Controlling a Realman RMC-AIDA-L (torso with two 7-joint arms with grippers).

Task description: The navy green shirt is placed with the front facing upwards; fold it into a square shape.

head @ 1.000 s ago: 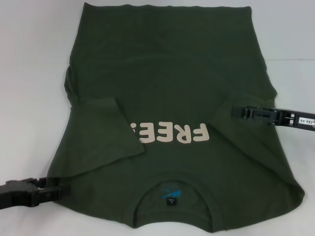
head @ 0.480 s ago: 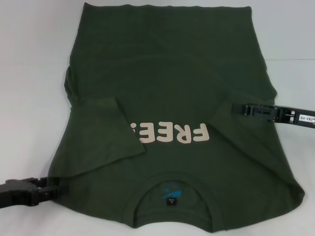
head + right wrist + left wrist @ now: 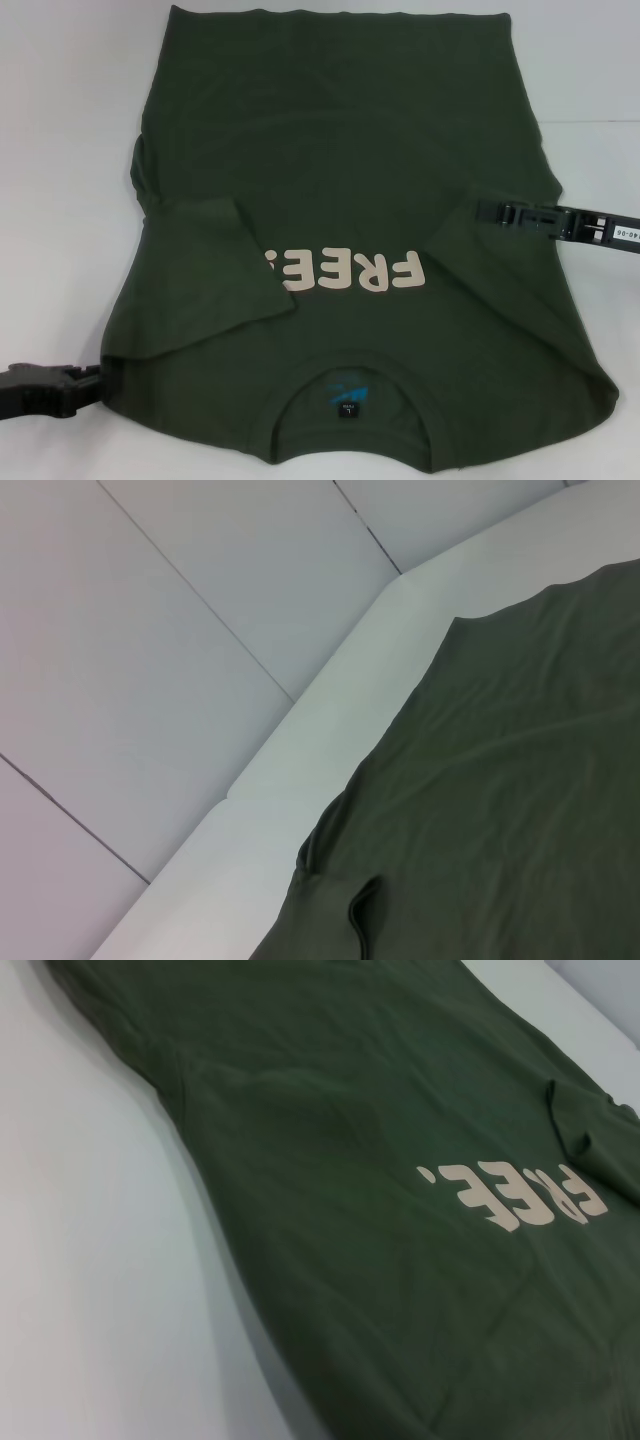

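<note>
Jaws: left closing, right's state indiscernible, left gripper (image 3: 95,385) and right gripper (image 3: 485,210) at navy green shirt (image 3: 340,150) edges; sleeve folding stage; next needs a firm right-sleeve grip.

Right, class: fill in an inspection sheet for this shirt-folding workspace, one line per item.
Surface: white table, bare around the cloth.
Job's things: navy green shirt lies front up, collar nearest the robot; sleeve on the robot's left folded inward, touching the lettering.
Clutter: nothing seen.
Grippers: left gripper at the shirt's near left edge; right gripper over the right sleeve area.
Cables: nothing seen.
Surroundings: pale tiled floor beyond the table edge.
</note>
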